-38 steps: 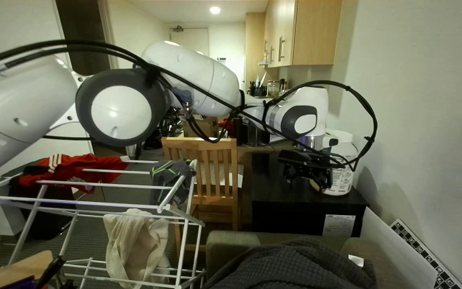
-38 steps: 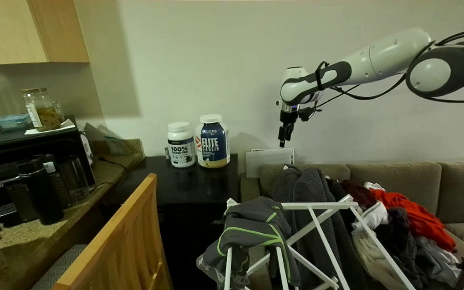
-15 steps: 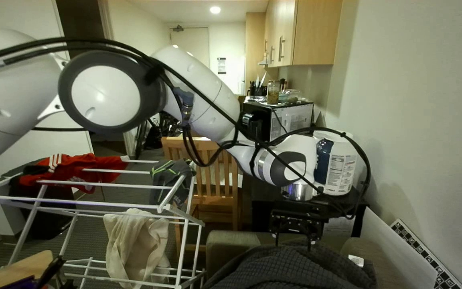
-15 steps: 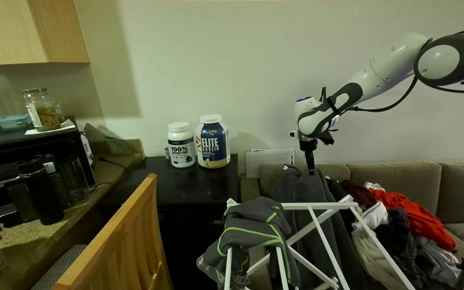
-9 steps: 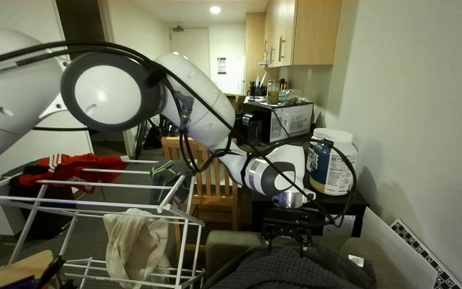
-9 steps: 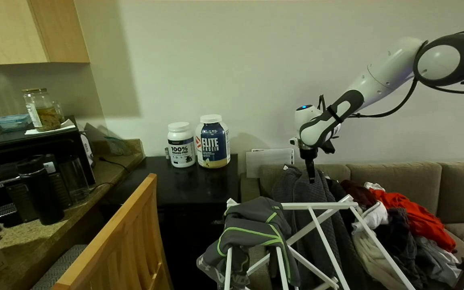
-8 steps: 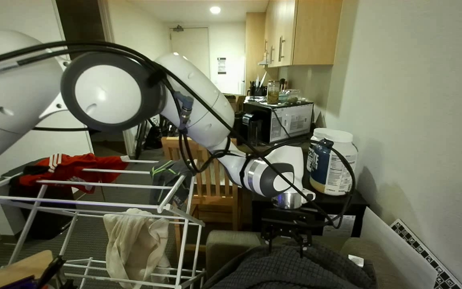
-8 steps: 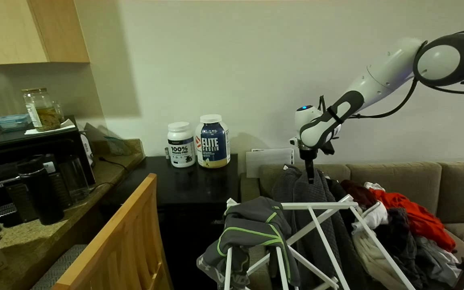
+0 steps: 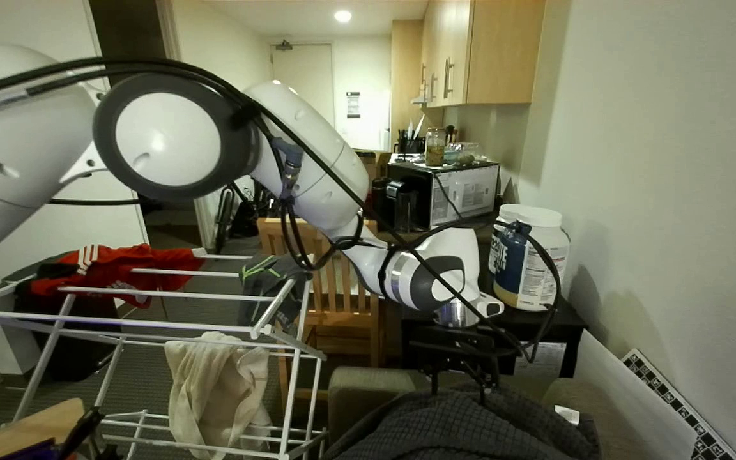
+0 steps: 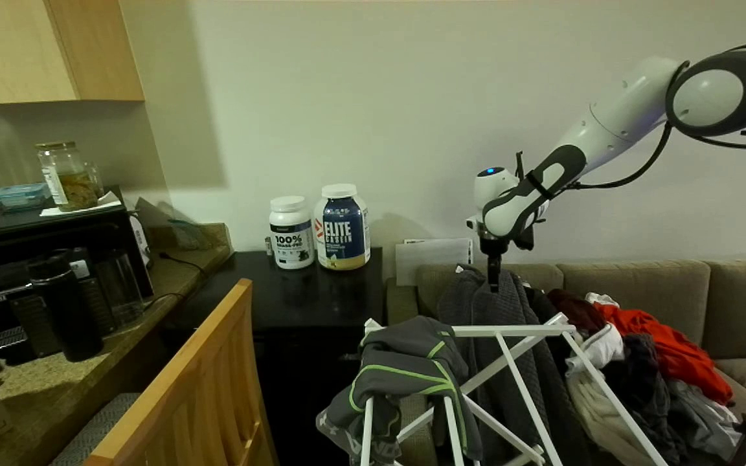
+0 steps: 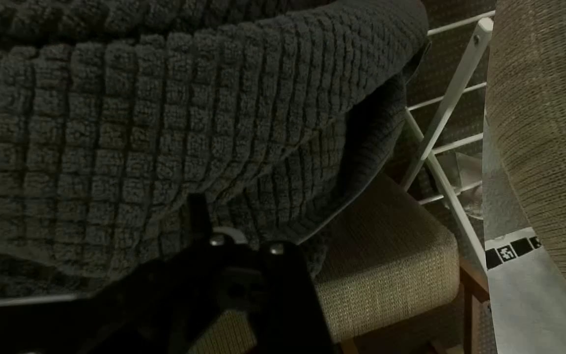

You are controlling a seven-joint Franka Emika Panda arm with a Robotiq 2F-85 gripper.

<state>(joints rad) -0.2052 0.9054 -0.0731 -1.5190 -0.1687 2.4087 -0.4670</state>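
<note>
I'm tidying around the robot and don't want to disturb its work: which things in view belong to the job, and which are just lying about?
Seemingly part of the job:
tool, open
dark gray cloth, nearest to the tool; contact unclear

Apparently just lying about:
blue-labelled tub
smaller white tub
wooden chair
glass jar

The arm [image 10: 625, 120] slopes down to a bent wrist [image 10: 506, 210], its fingers [image 10: 493, 275] spread apart and pointing downward.
</note>
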